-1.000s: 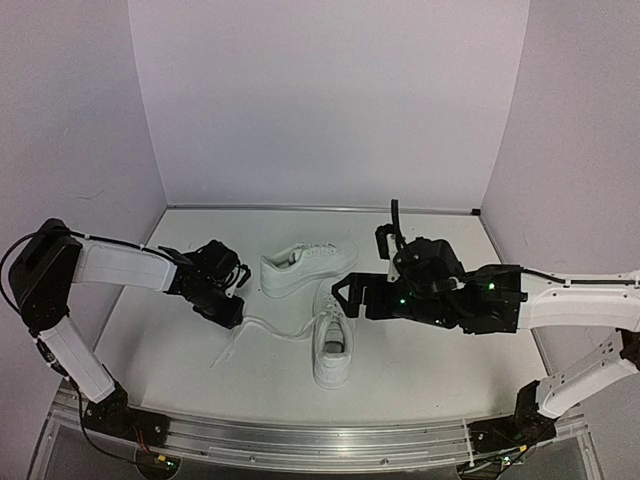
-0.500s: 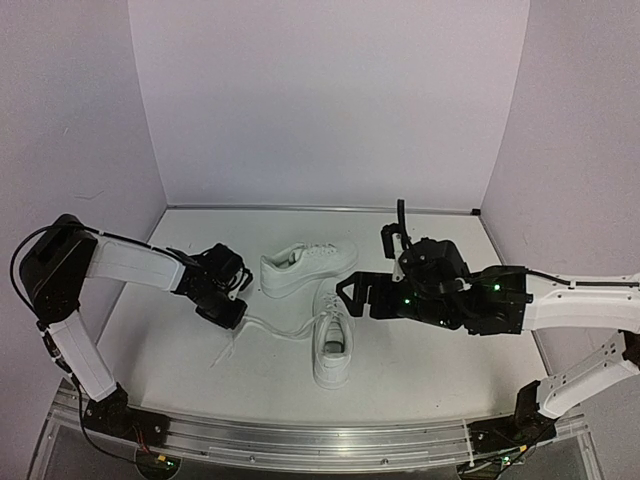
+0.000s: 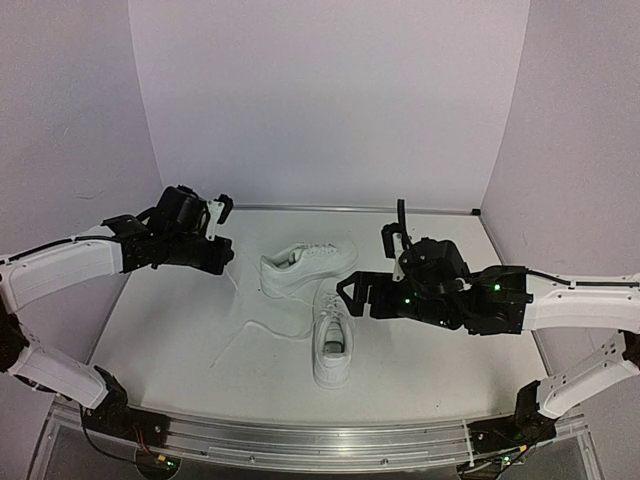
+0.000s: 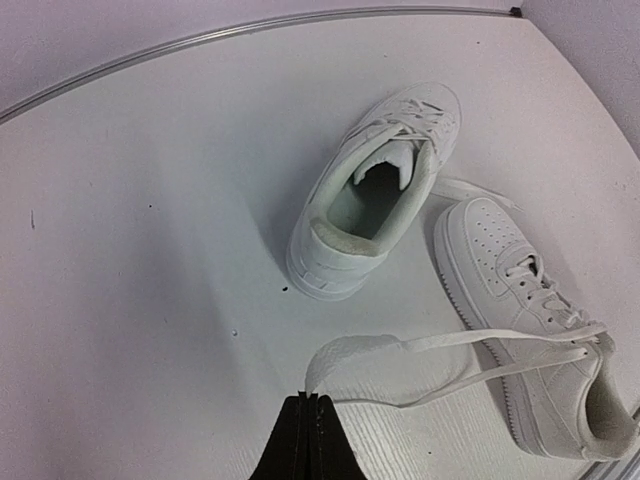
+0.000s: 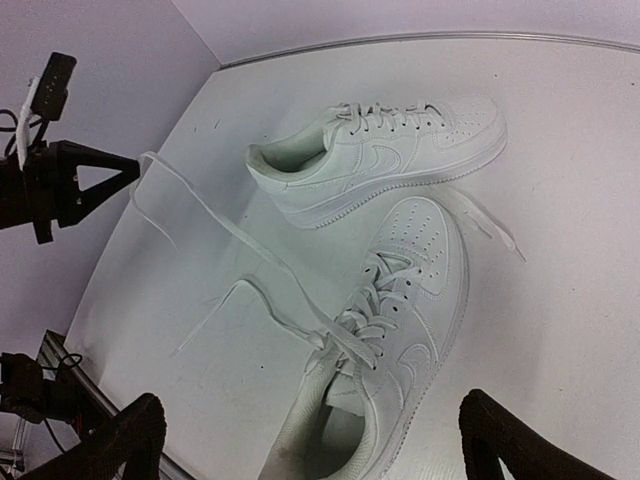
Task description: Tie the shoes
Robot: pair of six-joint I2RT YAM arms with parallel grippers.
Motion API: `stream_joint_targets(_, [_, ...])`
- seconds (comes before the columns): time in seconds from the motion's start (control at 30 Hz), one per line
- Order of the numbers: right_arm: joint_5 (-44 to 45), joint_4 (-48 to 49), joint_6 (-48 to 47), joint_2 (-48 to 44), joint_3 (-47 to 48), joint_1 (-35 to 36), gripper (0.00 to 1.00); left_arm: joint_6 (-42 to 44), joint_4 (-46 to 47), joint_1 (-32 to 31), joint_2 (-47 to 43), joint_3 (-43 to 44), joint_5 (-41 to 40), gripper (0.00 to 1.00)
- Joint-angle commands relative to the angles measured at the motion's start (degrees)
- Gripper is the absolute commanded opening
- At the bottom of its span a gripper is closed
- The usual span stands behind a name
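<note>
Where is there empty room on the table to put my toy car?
The table is bare front-left, between the lace and the near rail, and in the strip between the far shoe and the back wall. The middle is crowded: the right gripper hangs open by the near shoe, and the left gripper pinches the lace.

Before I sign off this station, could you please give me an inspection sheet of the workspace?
Surface: white table, a few dark specks.
Job's things: far shoe and near shoe, both white; near shoe's lace untied, one end lifted.
Clutter: nothing seen.
End effectors: left end effector shut on lace; right end effector open, over the near shoe.
Cables: wires by the left base.
Surroundings: pale walls on three sides.
</note>
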Motion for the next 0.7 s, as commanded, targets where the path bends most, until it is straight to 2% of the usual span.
stream_joint_targets(0.0, [1.39,0.19,-1.61,-1.28,1.82,0.04,0.98,2.21,2.12,0.10,-4.92,3.48,7.07,0.00])
stream_joint_targets(0.13, [1.62,0.15,-2.07,-4.59,0.41,-0.99,0.98,3.58,3.65,-0.57,-5.73,9.48,12.94,0.00])
stream_joint_targets(0.27, [1.80,0.15,-1.65,-9.30,-2.47,-2.32,0.98,5.23,4.98,-2.94,-1.59,17.21,17.46,0.00])
stream_joint_targets(0.53, [4.53,-0.83,2.16,-24.30,-10.74,-3.15,0.98,9.36,5.34,-11.96,14.14,33.67,23.57,0.00])
stream_joint_targets(0.67, [8.15,-5.59,6.40,-32.64,-13.97,-3.23,0.98,11.07,4.20,-16.88,22.52,42.20,26.51,0.00])
